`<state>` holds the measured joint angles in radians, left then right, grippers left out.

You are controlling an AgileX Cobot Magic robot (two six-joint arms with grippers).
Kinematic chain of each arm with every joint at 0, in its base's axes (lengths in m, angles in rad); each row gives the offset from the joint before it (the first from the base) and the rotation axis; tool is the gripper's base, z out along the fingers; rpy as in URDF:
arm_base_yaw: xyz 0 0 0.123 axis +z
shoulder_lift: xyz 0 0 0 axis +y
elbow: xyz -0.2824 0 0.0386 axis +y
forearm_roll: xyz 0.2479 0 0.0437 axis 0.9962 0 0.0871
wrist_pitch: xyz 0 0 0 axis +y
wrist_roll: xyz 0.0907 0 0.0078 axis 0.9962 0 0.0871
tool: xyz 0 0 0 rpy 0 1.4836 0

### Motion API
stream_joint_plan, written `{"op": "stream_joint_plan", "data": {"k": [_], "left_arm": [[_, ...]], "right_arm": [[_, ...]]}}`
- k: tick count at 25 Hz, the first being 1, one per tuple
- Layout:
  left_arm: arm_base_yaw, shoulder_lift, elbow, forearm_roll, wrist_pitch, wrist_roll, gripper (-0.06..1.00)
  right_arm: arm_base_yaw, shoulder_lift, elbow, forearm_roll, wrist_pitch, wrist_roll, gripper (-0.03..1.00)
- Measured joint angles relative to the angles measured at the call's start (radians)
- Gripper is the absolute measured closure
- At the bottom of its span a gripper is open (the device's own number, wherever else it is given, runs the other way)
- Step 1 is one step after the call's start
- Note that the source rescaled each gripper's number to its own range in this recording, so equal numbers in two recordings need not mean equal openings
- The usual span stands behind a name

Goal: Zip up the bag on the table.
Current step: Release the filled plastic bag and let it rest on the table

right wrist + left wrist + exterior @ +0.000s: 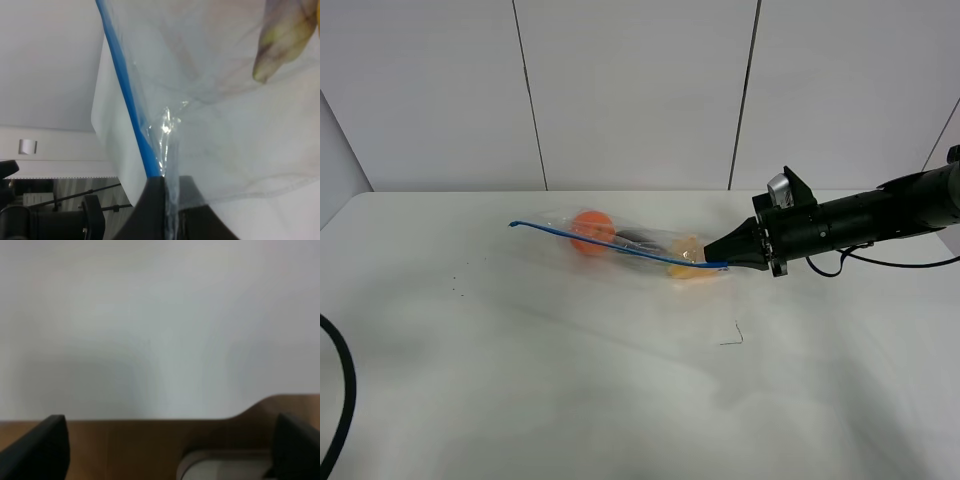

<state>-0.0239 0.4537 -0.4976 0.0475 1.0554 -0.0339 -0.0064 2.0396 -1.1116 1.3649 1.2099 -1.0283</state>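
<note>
The clear bag [620, 243] lies on the white table [520, 360], with an orange fruit, a dark item and a yellow one inside. Its blue zip strip [610, 248] runs from the bag's left end to the right end. My right gripper [728, 262] is shut on the right end of that strip; in the right wrist view the black fingertips [155, 200] pinch the blue strip [127, 100] and clear plastic [225, 125]. My left gripper [167, 450] is out of the exterior high view; its wrist view shows two dark fingers [40, 450] wide apart, holding nothing.
A small dark wire scrap [732, 338] lies on the table in front of the bag. A black cable [340, 390] curves along the left edge. White wall panels stand behind the table. A brown surface [150, 440] fills the lower part of the left wrist view.
</note>
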Motion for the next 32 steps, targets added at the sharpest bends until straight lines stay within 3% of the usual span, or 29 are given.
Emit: {"op": "stream_joint_plan", "data": {"k": [16, 26, 32], "left_arm": [[0.0, -0.038, 0.003, 0.002, -0.006, 0.0, -0.05], [0.0, -0.331, 0.003, 0.002, -0.006, 0.002, -0.05], [0.0, -0.405, 0.003, 0.002, -0.005, 0.002, -0.05]], "right_arm": [[0.0, 0.0, 0.0, -0.008, 0.0, 0.0, 0.96], [0.0, 0.0, 0.0, -0.008, 0.0, 0.0, 0.96], [0.0, 0.0, 0.0, -0.008, 0.0, 0.0, 0.96]]}}
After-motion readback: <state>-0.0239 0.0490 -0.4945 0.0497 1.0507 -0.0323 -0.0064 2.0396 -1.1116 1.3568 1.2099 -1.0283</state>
